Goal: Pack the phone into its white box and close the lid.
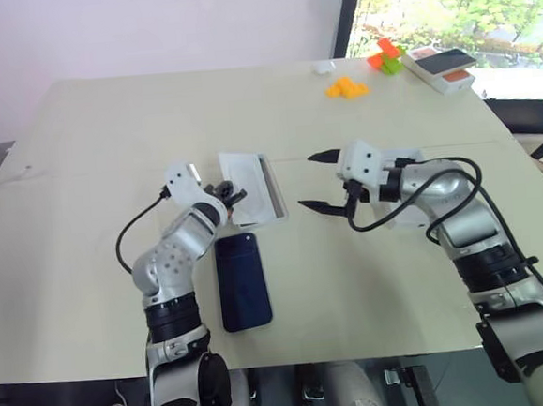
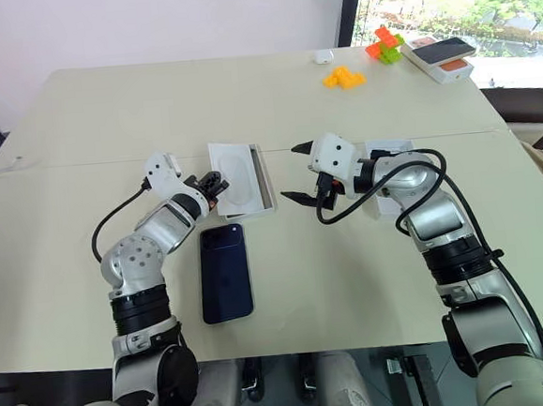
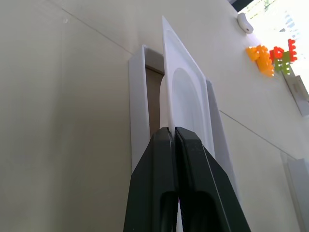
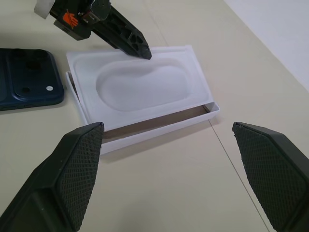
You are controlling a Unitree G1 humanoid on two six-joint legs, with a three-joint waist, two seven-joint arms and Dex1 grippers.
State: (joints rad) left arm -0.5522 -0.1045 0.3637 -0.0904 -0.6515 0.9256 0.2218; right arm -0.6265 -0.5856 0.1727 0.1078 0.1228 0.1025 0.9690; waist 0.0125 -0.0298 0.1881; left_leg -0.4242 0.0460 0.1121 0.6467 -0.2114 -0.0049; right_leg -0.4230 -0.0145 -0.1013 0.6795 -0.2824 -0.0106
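Left gripper point(image 4: 137, 46) pinches the white insert point(image 4: 145, 84), tilted over the white box point(image 4: 164, 128); right gripper point(image 1: 317, 181) hangs released beside it.

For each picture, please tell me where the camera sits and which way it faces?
Head views: forward and down over the table, both arms, the phone.
Left wrist view: along the left hand, shut on the white insert above the white box.
Right wrist view: between the open right hand fingers.
Both wrist views share insert and box.
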